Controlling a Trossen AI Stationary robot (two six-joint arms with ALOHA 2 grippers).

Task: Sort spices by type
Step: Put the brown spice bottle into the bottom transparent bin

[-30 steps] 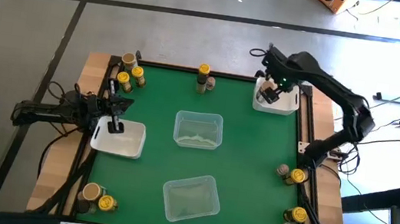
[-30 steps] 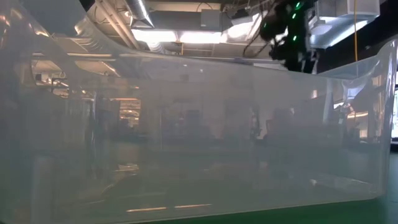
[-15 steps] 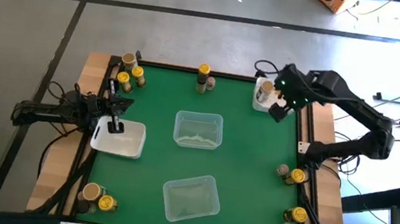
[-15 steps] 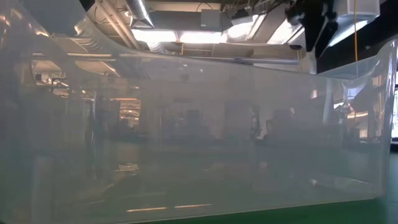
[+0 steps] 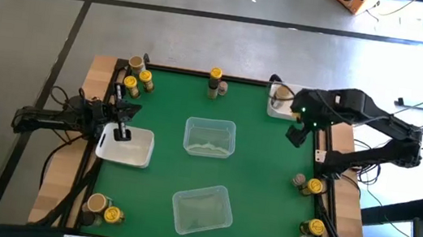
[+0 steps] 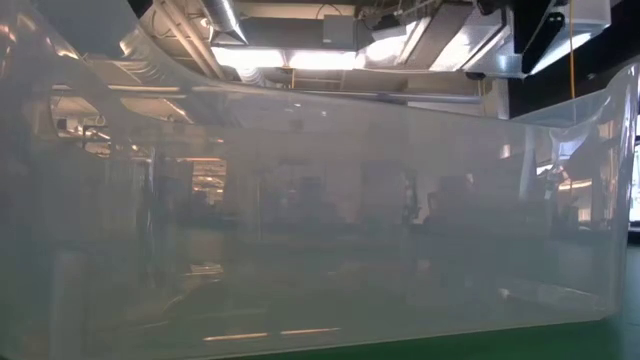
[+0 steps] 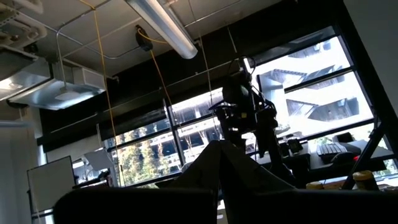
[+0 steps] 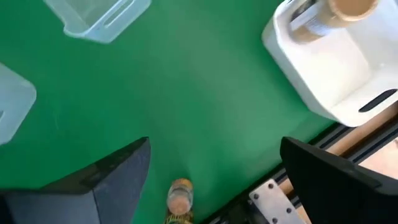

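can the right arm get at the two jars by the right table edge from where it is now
Probably yes. The right claw hangs open and empty over bare green mat, just off the white tray. The jar pair stands in the open on that side, nothing between them, though it sits close to the table's edge rail.

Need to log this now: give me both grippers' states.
Left gripper: shut, holding nothing visible, resting over the white tray.
Right gripper: open and empty, above the green mat.
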